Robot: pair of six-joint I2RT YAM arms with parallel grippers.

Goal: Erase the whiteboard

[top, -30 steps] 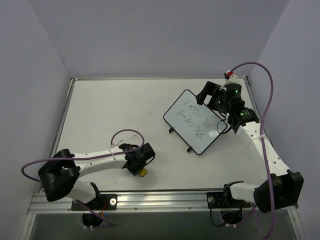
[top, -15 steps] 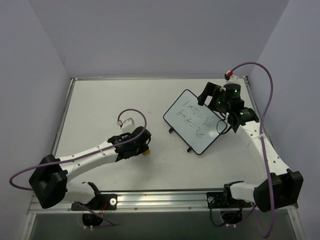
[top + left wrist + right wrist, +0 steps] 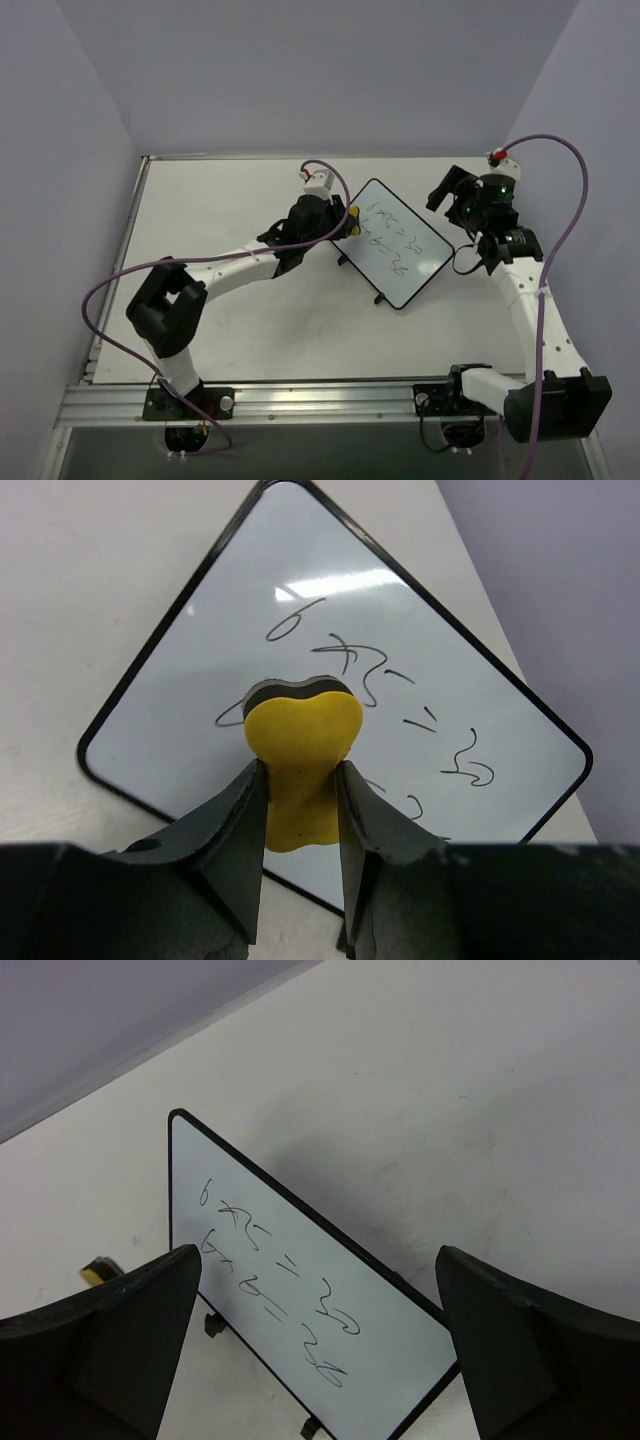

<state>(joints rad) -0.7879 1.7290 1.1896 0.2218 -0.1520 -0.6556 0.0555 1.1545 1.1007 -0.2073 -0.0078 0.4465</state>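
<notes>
The whiteboard lies tilted like a diamond at the table's right of centre, black scribbles across its face. My left gripper is shut on a yellow bone-shaped sponge with a dark underside. The sponge's front end hangs over the board's left corner, by the first scribbles. My right gripper stands open and empty above the table just past the board's far right edge. A sliver of the sponge shows in the right wrist view.
The board rests on small black feet. Purple walls close in the white table at the back and both sides. A metal rail runs along the near edge by the arm bases.
My left arm has swung from the table's front left up to the whiteboard's left corner, carrying the sponge. My right gripper has shifted slightly to the right, off the board.
</notes>
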